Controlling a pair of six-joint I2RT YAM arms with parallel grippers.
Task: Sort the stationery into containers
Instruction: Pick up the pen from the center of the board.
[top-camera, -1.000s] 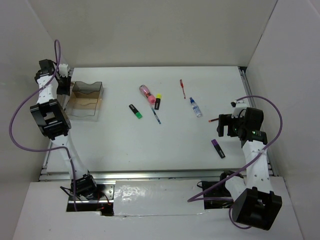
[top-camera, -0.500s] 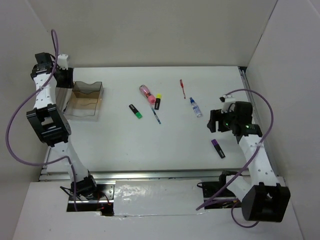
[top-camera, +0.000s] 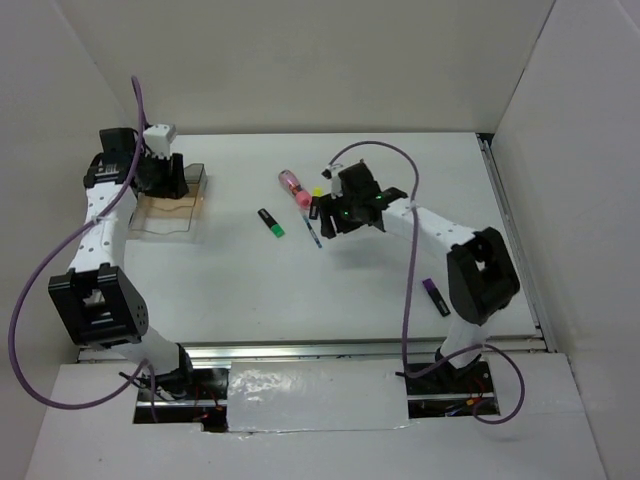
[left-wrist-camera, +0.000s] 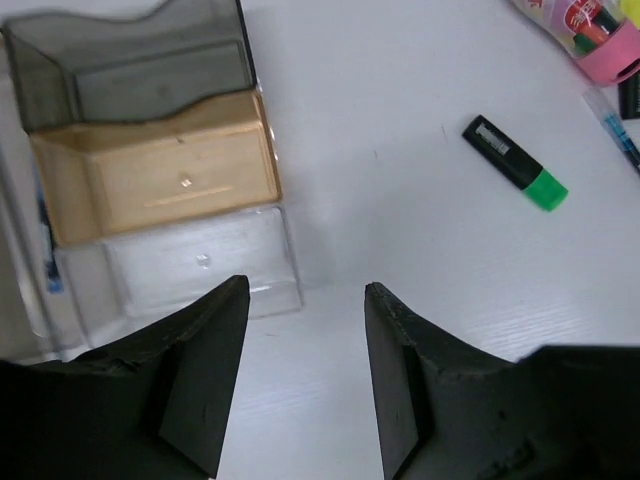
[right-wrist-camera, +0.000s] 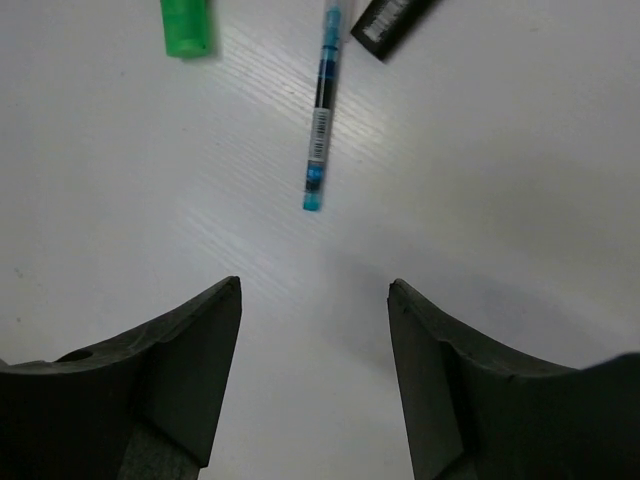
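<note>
Progress: early stage, by judgement; the container shows three bare compartment floors and nothing visibly sorted.
Outstanding: pink tube, green highlighter, blue pen, yellow highlighter and purple highlighter, all lying on the table.
Uncertain: a thin blue streak at the container's left wall may be a pen, but it is too blurred to tell.
Left gripper: jaws parted, empty, over the container's near edge.
Right gripper: jaws parted, empty, above the blue pen and clear of it.
Materials: container is rigid stepped plastic in smoked, tan and clear sections; highlighters are stubby and matte black; pen is slim and translucent; tube is rounded and glossy.
</note>
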